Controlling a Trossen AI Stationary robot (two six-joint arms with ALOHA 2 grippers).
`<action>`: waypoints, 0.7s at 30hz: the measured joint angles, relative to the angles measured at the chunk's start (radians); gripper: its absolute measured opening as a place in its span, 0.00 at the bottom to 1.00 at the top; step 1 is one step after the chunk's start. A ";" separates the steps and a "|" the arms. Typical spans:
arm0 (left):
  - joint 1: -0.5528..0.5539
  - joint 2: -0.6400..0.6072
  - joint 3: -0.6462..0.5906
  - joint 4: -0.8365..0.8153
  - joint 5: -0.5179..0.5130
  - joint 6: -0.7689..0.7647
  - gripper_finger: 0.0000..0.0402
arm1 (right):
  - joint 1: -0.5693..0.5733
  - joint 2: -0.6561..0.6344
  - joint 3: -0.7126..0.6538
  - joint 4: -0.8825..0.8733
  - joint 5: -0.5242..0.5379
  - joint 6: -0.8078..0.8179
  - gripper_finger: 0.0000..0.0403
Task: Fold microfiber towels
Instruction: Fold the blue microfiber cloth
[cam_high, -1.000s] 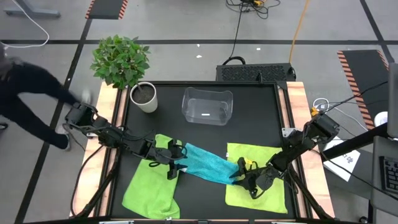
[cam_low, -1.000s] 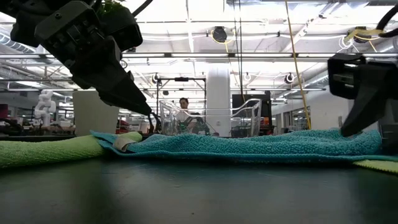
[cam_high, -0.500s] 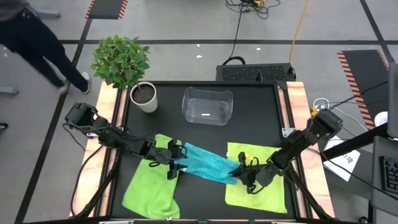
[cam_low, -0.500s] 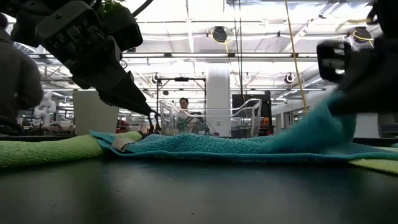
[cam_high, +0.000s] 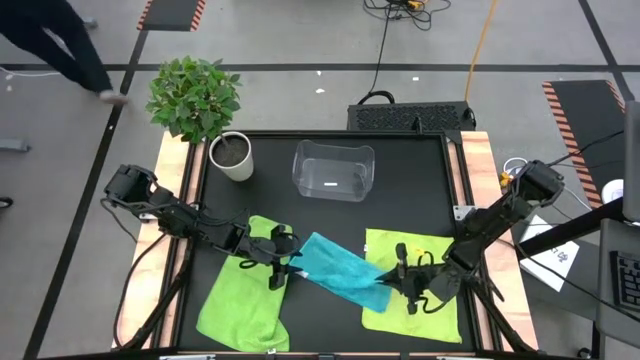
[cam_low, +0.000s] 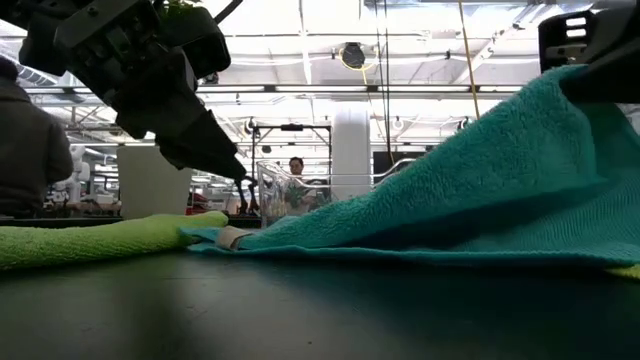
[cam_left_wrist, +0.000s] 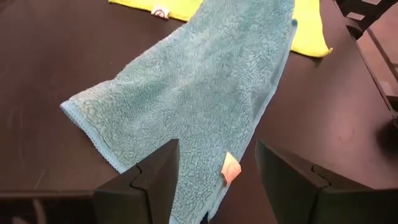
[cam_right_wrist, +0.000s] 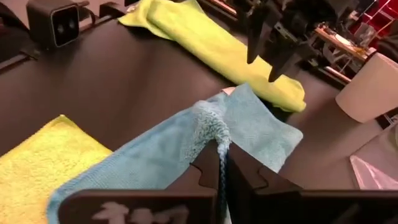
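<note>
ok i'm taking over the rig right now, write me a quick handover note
Right gripper: shut on one end of the turquoise towel, holding that end raised off the table.
Left gripper: open, hovering over the towel's other end, which lies on the table; it holds nothing.
Left green towel: loosely bunched at the front left.
Right green towel: spread flat at the front right, under the right gripper.
Clear bin: at the back, with no towel in it.
Done: no towel folded yet.
Left: fold all three.
</note>
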 joint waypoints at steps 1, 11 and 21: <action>0.000 0.000 0.000 0.000 0.000 0.002 0.53 | 0.000 -0.004 0.000 0.010 0.000 0.001 0.00; 0.000 0.000 0.000 0.000 0.026 0.022 0.53 | 0.049 -0.037 -0.035 0.081 -0.068 0.160 0.00; 0.002 0.000 0.000 -0.001 0.025 0.059 0.53 | 0.054 -0.037 -0.180 0.121 -0.057 0.387 0.01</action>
